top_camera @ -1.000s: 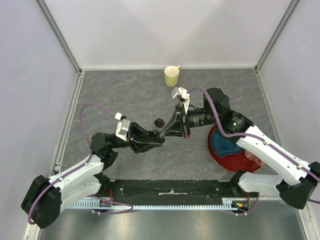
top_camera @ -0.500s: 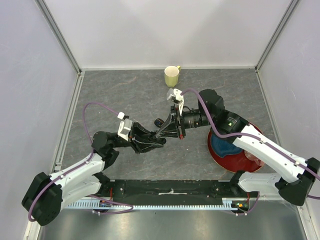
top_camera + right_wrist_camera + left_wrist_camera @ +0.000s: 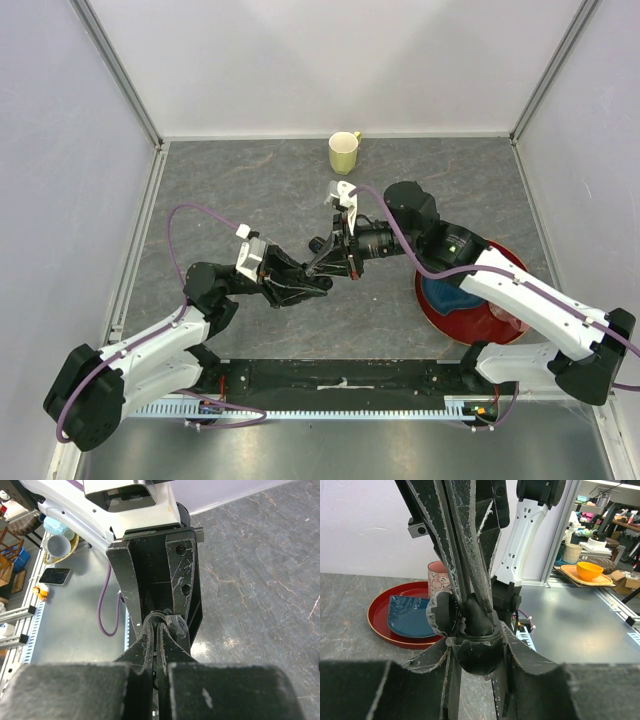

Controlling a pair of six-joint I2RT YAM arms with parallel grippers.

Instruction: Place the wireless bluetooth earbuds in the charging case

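now that our closed right gripper [image 3: 322,267] has slid up to the case [image 3: 472,660] clamped in the left gripper [image 3: 318,283], insertion looks near.

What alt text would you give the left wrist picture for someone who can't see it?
The left gripper holds a round black case while the right gripper points down from above, shut and pressing on a black earbud at the case's opening. Behind them, a red tray holds a blue plate.

you have the glossy black rounded charging case [image 3: 476,661] pinched between the left fingers [image 3: 532,682], a black earbud [image 3: 478,617] seated in its open top, and another small black piece [image 3: 316,243] lying on the tabletop [image 3: 250,190] just beyond.
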